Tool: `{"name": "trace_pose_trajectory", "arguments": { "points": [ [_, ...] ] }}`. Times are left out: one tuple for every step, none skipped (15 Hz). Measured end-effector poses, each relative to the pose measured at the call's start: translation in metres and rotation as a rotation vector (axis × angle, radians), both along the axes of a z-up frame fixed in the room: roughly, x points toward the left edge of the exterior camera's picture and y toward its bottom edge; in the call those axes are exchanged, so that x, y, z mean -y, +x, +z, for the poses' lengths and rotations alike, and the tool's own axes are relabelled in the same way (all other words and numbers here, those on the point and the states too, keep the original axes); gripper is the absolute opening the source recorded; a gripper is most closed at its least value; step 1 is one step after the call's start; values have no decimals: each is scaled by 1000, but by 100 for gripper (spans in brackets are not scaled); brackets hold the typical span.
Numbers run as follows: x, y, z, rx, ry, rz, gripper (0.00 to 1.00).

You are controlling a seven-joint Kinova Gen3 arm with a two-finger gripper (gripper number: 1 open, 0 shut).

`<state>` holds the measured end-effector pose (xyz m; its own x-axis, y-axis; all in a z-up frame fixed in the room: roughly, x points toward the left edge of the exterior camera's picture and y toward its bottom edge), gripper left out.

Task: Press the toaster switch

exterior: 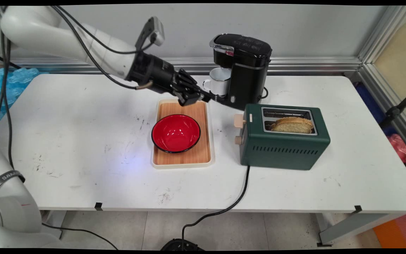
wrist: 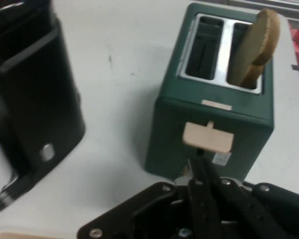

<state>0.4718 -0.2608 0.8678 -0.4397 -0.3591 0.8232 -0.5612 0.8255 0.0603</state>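
My gripper (exterior: pixel 221 100) is shut with nothing in it, its two fingers pressed together and pointing right, low over the table. It hangs to the left of the black coffee machine (exterior: pixel 246 70) and the green toaster (exterior: pixel 284 143). In the hand view the fingertips (wrist: pixel 199 163) sit just below the toaster's beige lever (wrist: pixel 208 137), but they are still short of it, not touching. That lever (exterior: pixel 239 121) is at the toaster's left end, above a small knob (exterior: pixel 238 140). A slice of bread (exterior: pixel 292 125) stands in the near slot, and this bread (wrist: pixel 259 45) sticks up out of the toaster (wrist: pixel 209 99).
A white mug (exterior: pixel 219 81) stands under the coffee machine's spout. A red bowl (exterior: pixel 176 133) rests on a wooden tray (exterior: pixel 203 155) below the hand. The toaster's black cord (exterior: pixel 240 197) runs off the table's front edge. The coffee machine (wrist: pixel 35 99) fills the hand view's left.
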Motion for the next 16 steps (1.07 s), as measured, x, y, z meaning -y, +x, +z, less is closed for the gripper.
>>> {"name": "trace_pose_trajectory", "arguments": {
  "points": [
    [0, -2, -2, -4, -4, -4, 0],
    [-1, -6, -6, -10, -10, -12, 0],
    [-1, -8, -9, -14, -14, -16, 0],
    [-1, -11, -12, -20, -20, -23, 0],
    [-2, -13, -14, -23, -24, -28, 0],
    [-1, -16, -19, -28, -31, -36, 0],
    [-1, -19, -23, -32, -36, -43, 0],
    [-1, -21, -26, -36, -41, -49, 0],
    [0, -24, -31, -39, -48, -57, 0],
    [1, -27, -35, -42, -52, -64, 0],
    [3, -29, -39, -45, -57, -70, 0],
    [5, -31, -44, -47, -62, -76, 0],
    [8, -34, -48, -49, -67, -81, 0],
    [10, -35, -52, -51, -71, -84, 0],
    [13, -37, -56, -52, -75, -86, 0],
    [17, -38, -59, -54, -80, -88, 0]
  ]
}}
